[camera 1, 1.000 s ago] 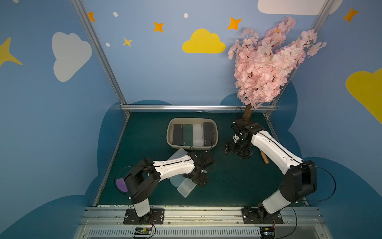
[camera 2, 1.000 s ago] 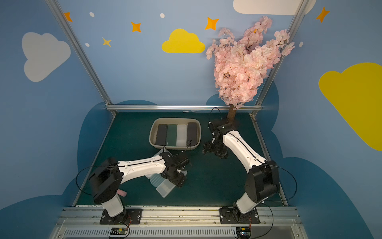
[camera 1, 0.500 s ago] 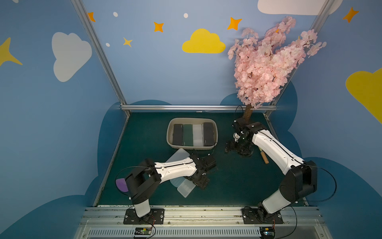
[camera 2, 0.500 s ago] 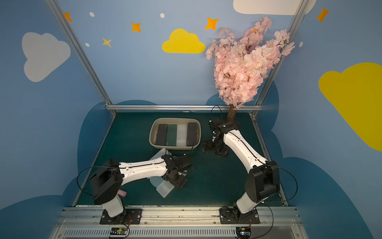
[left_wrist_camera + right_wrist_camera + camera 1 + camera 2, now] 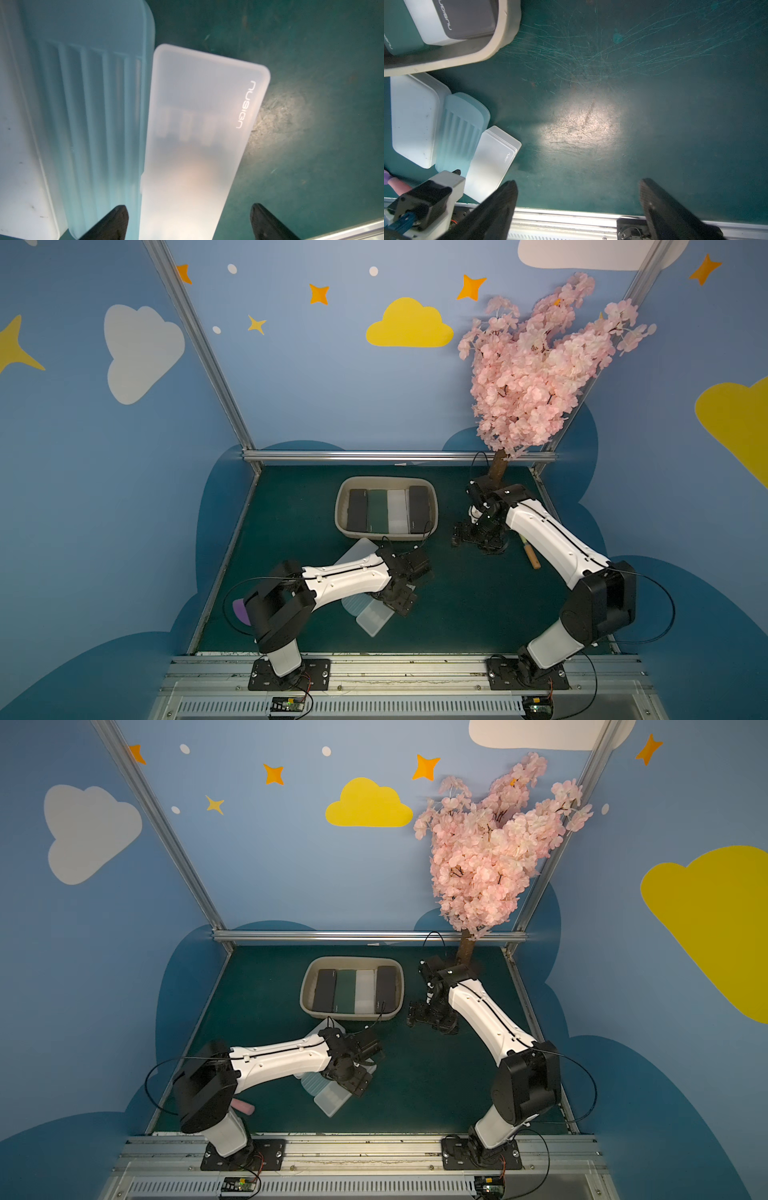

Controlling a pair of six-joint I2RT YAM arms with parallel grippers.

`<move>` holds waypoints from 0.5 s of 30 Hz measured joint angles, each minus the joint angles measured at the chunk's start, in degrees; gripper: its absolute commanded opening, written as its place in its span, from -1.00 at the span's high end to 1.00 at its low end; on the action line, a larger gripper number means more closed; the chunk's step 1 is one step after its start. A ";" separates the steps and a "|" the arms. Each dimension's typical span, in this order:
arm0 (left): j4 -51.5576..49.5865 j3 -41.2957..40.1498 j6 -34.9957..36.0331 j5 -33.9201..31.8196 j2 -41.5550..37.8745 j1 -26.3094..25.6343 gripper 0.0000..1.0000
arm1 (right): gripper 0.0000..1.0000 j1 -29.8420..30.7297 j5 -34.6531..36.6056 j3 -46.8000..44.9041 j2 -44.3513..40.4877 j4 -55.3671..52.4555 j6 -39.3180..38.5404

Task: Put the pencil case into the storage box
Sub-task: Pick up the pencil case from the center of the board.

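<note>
The left fingers (image 5: pixel 115 224) are held wide apart astride the frosted pencil case (image 5: pixel 197 145), clear of both its long sides. The right fingers (image 5: pixel 502 207) are likewise spread, over bare desk (image 5: pixel 478 605) beside the storage box (image 5: pixel 386 480). The box, set toward the desk's back edge, is already lined with four cases (image 5: pixel 378 510) laid side by side. Toward the front edge, a white lid-like piece (image 5: pixel 16 124), a pale blue ribbed tray (image 5: pixel 93 124) and the frosted case lie outside it, ungripped. The task is judged well advanced; for this case, grasp, lift and placement remain.
</note>
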 measured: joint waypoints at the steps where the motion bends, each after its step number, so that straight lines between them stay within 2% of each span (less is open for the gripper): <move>1: 0.15 -0.48 -0.11 0.02 0.02 0.04 -0.89 | -0.93 0.00 0.00 0.00 0.07 0.00 0.00; 15: 1.27 -3.41 -2.40 0.61 1.31 -0.48 -0.88 | -0.93 -0.07 -0.07 0.00 0.22 -0.02 -1.29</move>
